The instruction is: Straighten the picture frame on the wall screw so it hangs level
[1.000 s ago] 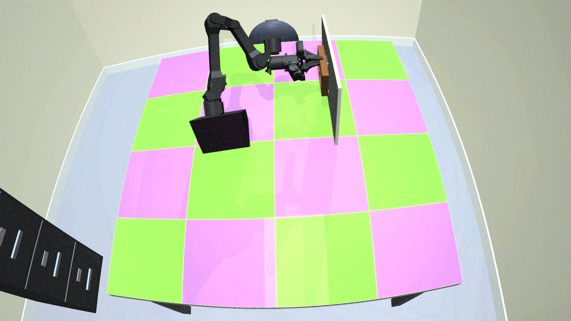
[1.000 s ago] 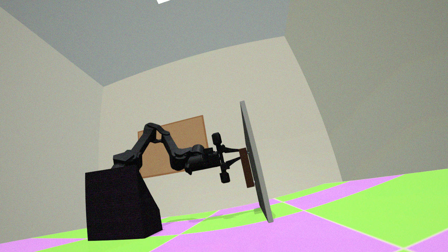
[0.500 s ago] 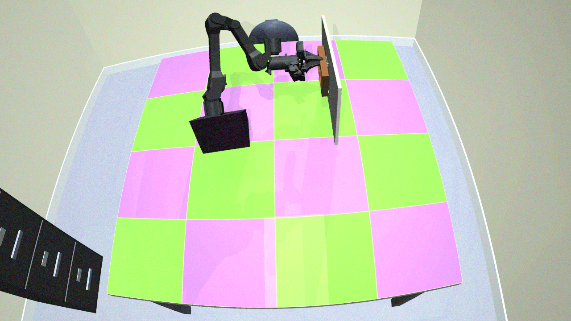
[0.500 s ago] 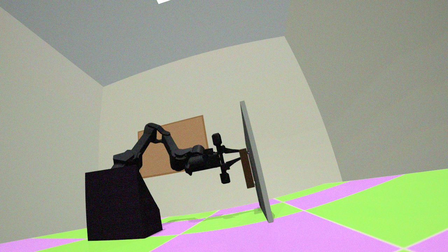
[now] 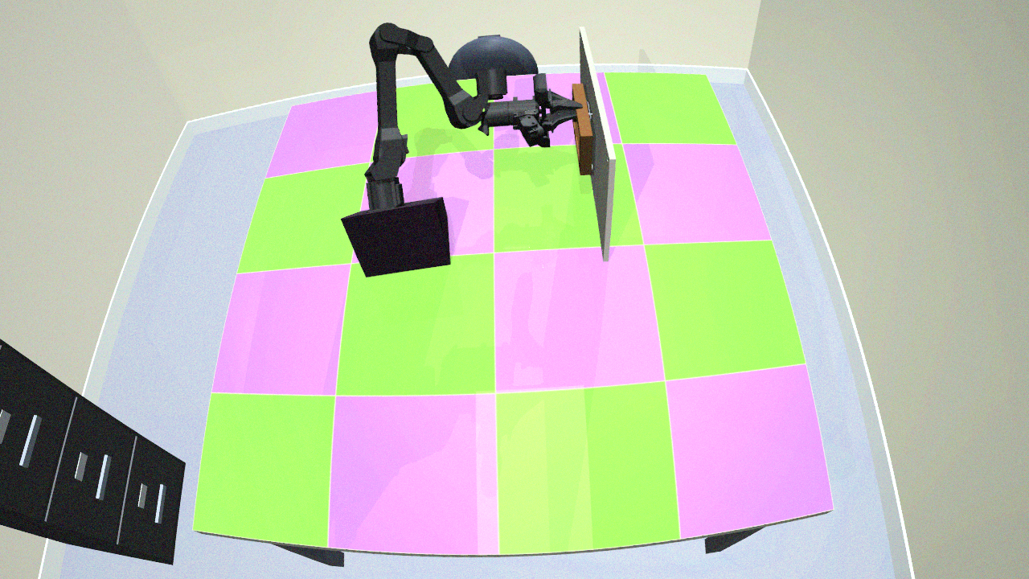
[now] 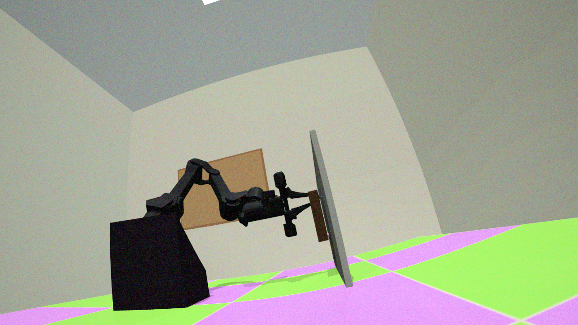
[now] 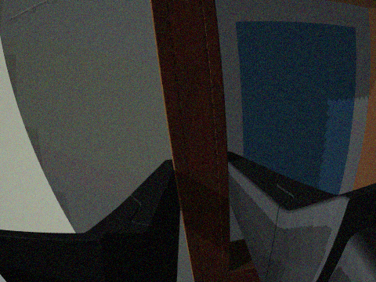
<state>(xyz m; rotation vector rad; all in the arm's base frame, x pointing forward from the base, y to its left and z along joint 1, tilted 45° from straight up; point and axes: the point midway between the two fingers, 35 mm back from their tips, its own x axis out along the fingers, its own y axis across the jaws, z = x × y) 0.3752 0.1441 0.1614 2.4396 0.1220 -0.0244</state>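
Observation:
The brown wooden picture frame (image 5: 586, 140) (image 6: 317, 218) (image 7: 192, 98) hangs against the grey wall panel (image 5: 603, 186) (image 6: 329, 214) (image 7: 90, 102), seen edge-on in the top and exterior views. In the wrist view its brown bar runs slightly tilted, with a blue picture (image 7: 290, 98) to its right. My gripper (image 5: 574, 106) (image 6: 308, 201) (image 7: 199, 165) is shut on the frame's bar near its top, one finger on each side. The screw and the notched strip are hidden behind the frame.
The wall panel stands upright on the pink and green checkered table (image 5: 503, 374). The arm's black base block (image 5: 399, 234) (image 6: 149, 262) sits to its left. A dark dome (image 5: 493, 57) stands at the back. A black drawer cabinet (image 5: 64, 468) is at the front left.

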